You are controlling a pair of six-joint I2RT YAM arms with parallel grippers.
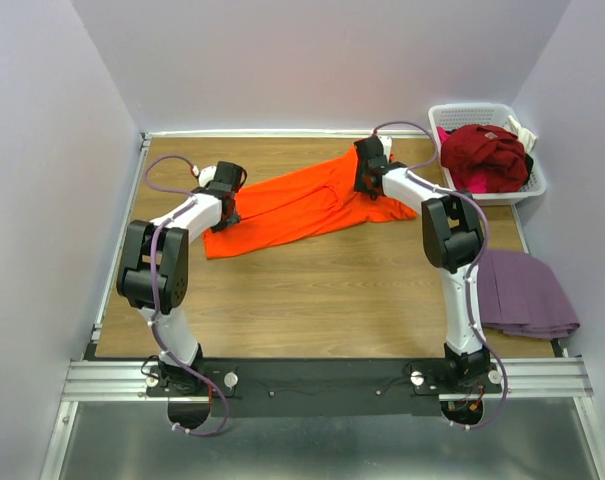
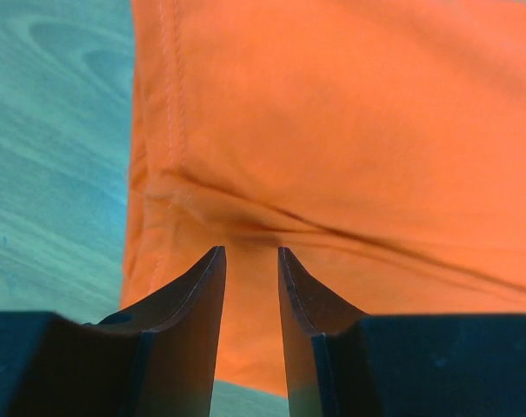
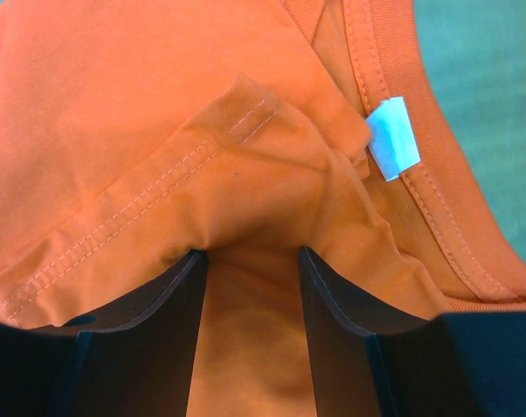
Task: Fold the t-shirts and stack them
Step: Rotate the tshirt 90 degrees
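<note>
From above, the orange t-shirt (image 1: 302, 205) lies on the table (image 1: 312, 300). Its long axis runs from near left to far right, with the neck at the far right. In the left wrist view, the left gripper (image 2: 249, 252) is part open over a fold near the stitched edge. In the right wrist view, the right gripper (image 3: 249, 254) is part open at bunched cloth beside the white label (image 3: 393, 137).

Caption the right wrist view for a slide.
Right gripper part open at a bunched orange t-shirt fold beside the white neck label.

orange t-shirt (image 1: 302, 205) | dark red t-shirt (image 1: 487, 155) | purple t-shirt (image 1: 527, 292) | white basket (image 1: 472, 107)
</note>
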